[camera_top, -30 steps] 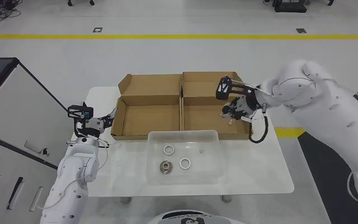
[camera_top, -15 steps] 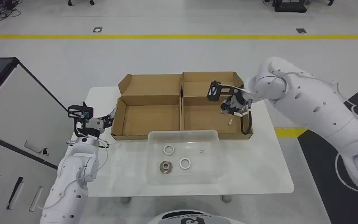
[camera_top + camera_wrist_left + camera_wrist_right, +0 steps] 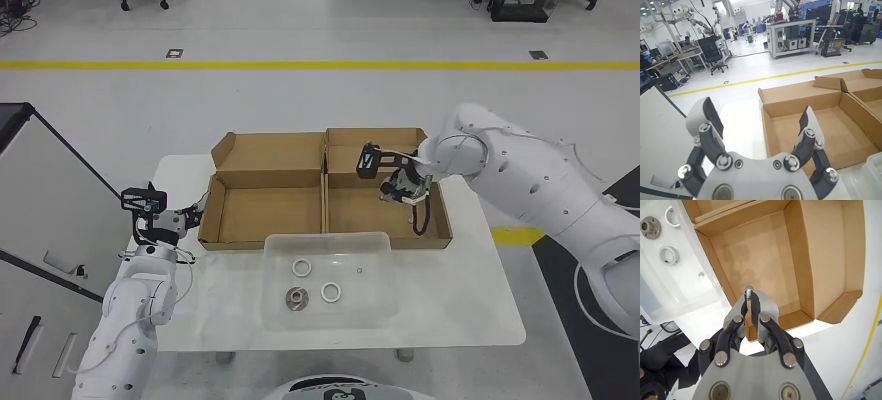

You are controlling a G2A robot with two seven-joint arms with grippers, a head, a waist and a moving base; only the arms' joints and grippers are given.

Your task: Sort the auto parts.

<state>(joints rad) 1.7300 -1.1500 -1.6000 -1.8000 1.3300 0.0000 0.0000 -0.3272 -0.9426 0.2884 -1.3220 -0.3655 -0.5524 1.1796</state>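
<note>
A: Left end first. Left pincer (image 3: 760, 117) is released, jaws wide, nothing in it. It sits over the table (image 3: 470, 300), just beside the left box (image 3: 270, 215). Risk?
B: Low. If it swings in, it's near that box's outer wall and could shove the cardboard askew.
A: Middle. Clear bin (image 3: 372, 240) holds two rings (image 3: 301, 267), a metal flange (image 3: 295, 297) and one tiny nut (image 3: 359, 268), all apart from each other.
B: I'd guess the nut is trouble later. It's small, lies flat on slick plastic and could easily skate off the pads.
A: Right box (image 3: 355, 215) next. Right pincer (image 3: 749, 297) hangs over its floor, clenched on a bolt (image 3: 749, 287).
B: Grip where?
A: On the threads, right at the tips. The head pokes out past them.
B: That's the main risk. It's a thin hold on a ribbed shank, so the bolt may pivot or slip out early.
A: And on release?
B: The bolt looks to be above the floor, not resting on it, though I can't tell how high. A drop could bounce or roll, and the walls are low, so a bad hop might clear them or jump the divider into the left box. The threads could also catch on a pad and cling as the jaws part.
</note>
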